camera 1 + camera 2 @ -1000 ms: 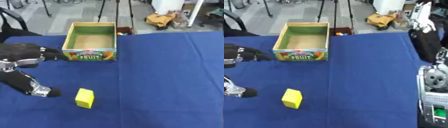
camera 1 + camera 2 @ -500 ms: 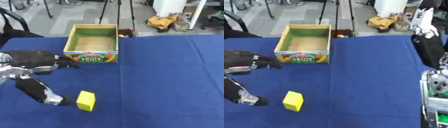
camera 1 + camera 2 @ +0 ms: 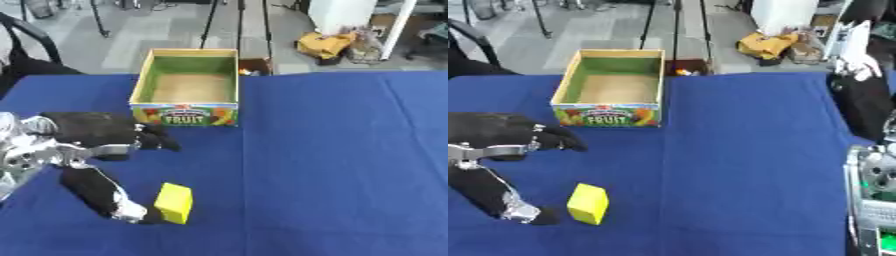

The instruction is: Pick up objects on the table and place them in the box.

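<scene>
"Which step is this?"

"The reach. The left robot hand (image 3: 96,150) is spread to the left of the yellow block (image 3: 173,202), lower left of the frame, thumb beside it, grasping nothing."

"And next?"

"Fingers must close on it, then carry it to the box (image 3: 186,89), upper left on the worktop (image 3: 332,150)."

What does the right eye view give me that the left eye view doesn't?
Only the right eye view shows the right arm along the right edge, its hand raised at the table's far side. Only the left eye view shows more of the left forearm's silver joint. Both show the fruit box, open and empty, the yellow block and the left hand open to the left of it.
</scene>
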`<state>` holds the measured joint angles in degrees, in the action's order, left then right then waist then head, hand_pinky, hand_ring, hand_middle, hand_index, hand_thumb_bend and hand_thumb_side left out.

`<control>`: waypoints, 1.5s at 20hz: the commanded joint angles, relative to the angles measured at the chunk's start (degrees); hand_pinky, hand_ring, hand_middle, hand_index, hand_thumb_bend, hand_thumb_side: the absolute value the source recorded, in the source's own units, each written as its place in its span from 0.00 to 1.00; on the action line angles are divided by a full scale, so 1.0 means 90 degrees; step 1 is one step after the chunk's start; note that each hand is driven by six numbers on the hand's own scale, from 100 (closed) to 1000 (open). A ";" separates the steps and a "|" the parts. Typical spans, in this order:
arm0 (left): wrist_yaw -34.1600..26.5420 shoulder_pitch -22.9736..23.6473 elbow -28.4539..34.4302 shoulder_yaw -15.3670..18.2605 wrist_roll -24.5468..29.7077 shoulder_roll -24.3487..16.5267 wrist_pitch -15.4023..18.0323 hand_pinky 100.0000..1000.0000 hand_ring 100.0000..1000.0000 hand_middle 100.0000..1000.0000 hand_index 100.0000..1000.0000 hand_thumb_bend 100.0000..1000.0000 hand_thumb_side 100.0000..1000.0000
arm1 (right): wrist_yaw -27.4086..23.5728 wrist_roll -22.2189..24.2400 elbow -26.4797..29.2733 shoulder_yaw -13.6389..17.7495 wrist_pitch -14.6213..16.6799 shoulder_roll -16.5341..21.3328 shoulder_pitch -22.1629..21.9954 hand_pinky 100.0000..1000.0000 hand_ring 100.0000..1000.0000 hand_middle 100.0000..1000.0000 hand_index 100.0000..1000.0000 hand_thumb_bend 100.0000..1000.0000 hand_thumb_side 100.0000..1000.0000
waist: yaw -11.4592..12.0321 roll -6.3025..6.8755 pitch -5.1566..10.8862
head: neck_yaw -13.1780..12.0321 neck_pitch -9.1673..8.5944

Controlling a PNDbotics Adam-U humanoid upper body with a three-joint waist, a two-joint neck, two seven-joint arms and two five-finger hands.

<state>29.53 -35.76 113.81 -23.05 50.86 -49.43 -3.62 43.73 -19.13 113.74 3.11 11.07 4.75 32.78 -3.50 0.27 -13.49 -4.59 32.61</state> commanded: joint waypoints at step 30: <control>0.1345 -0.0542 -0.1164 -0.0991 0.0123 0.0373 -0.0049 0.66 0.84 0.88 1.00 0.36 0.70 | -0.0124 -0.0011 0.0094 0.0022 -0.0009 0.0055 0.0001 0.69 0.78 0.47 0.80 0.04 0.65 | -0.0026 0.0051 0.0036 | -0.0372 -0.0134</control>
<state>41.67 -39.84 103.36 -32.61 52.04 -45.44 -4.27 43.15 -19.01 113.74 3.14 10.96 4.75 32.24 -3.69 0.64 -14.00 -7.93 32.09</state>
